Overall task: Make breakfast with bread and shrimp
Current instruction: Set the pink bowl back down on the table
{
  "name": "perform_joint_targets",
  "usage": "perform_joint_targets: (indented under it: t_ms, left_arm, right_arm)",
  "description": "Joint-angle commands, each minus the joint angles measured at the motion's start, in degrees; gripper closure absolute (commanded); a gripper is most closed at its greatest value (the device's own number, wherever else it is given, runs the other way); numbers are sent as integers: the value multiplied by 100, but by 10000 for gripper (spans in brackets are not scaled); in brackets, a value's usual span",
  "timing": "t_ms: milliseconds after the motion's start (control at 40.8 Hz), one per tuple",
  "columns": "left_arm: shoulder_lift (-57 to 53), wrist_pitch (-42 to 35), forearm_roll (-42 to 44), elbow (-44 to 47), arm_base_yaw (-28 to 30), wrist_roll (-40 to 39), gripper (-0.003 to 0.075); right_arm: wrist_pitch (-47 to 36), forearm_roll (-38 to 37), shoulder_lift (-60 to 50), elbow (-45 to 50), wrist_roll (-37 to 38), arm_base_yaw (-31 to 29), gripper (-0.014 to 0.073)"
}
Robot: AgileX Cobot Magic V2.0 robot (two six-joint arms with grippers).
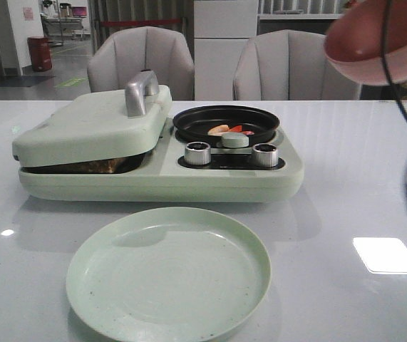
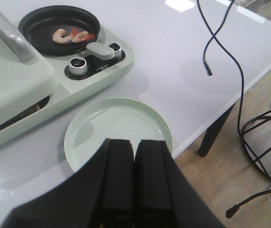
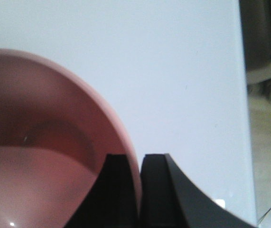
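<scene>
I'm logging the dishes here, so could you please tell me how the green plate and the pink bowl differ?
The plate is pale green; the bowl is pink. The plate is flat and shallow, the bowl deep and rounded. The plate rests on the table in front of the cooker, while the bowl is held up in the air, its rim pinched by the right end effector. Both are round, and the plate is empty.

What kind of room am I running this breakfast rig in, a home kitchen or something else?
Likely an office or lab space, not a kitchen: padded grey chairs behind a white table, an open hallway with a red bin, loose cables hanging.
</scene>
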Motion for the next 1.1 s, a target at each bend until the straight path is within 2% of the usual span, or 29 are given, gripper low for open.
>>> perform_joint_targets:
  t_ms: [0,196,319,515,760,833,1029,1078]
  left_arm:
    - [-7,-357,-105,-157,-54,-44,619]
    - [-7,-357,-105,-157,-54,-44,619]
    - [-7,-357,-105,-157,-54,-44,619]
    - [-7,-357,-105,-157,-54,-44,619]
    - [-7,-355,-170,-157,-54,-44,619]
    - [-7,-355,-208,-157,-54,-44,619]
    - [-7,-343,-246,-157,-54,-44,619]
    - [-7,-333,-246,-157,-54,-44,619]
  right_arm:
    - [-629,674,-582,695,-395,-669,547]
    - [-1720,2314,-707,2155,-1344,-1721,547]
    - [-2642,3021,-699,2927,-1809,-2013,547]
    - [-3984,3317,-656,3733,-1872,-2020,547]
    - [-4327,3510,-200,3776,-1867,-2020,538]
    - [-4334,3517,-112,3776,-1867,-2020,482]
    - [-4379,3511,-209,3770,-1867,-2020,221]
    - [-4356,3511,-296,3763,-1867,-2020,193]
